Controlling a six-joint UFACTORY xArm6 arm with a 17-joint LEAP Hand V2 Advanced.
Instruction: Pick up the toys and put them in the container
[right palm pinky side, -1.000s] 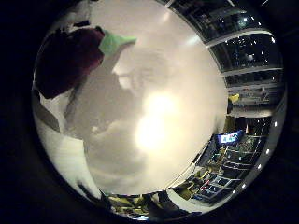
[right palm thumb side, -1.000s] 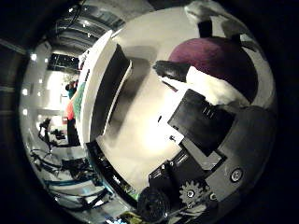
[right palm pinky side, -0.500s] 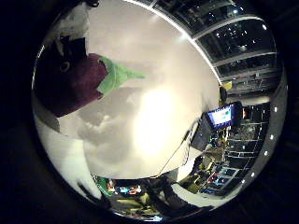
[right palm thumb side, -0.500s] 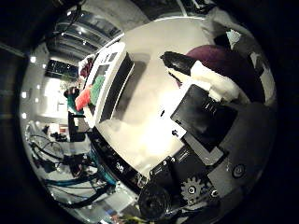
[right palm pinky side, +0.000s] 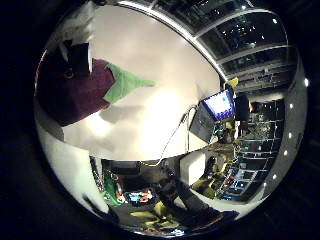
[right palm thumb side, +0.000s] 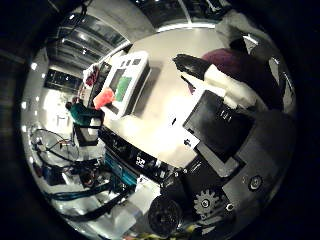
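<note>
A purple eggplant toy (right palm pinky side: 70, 97) with a green leafy cap (right palm pinky side: 125, 82) is close against the palm, lifted clear of the white table (right palm pinky side: 155, 107). My right hand (right palm thumb side: 225, 130) is shut on it, with white and black fingers (right palm thumb side: 220, 80) curled over the purple body (right palm thumb side: 235, 60). A white container (right palm thumb side: 137, 60) stands further along the table, apart from the hand. A green toy (right palm thumb side: 121, 87) and a red toy (right palm thumb side: 102, 97) lie in it.
The table's edge (right palm pinky side: 150, 157) runs below the toy, with the floor and room clutter beyond. A lit laptop (right palm pinky side: 219, 103) stands on the table at its far end. Dark equipment (right palm thumb side: 125, 165) sits under the container's side of the table.
The view has pulled back from the table, so the hand has risen with the eggplant still held. The container now shows more fully and from above.
</note>
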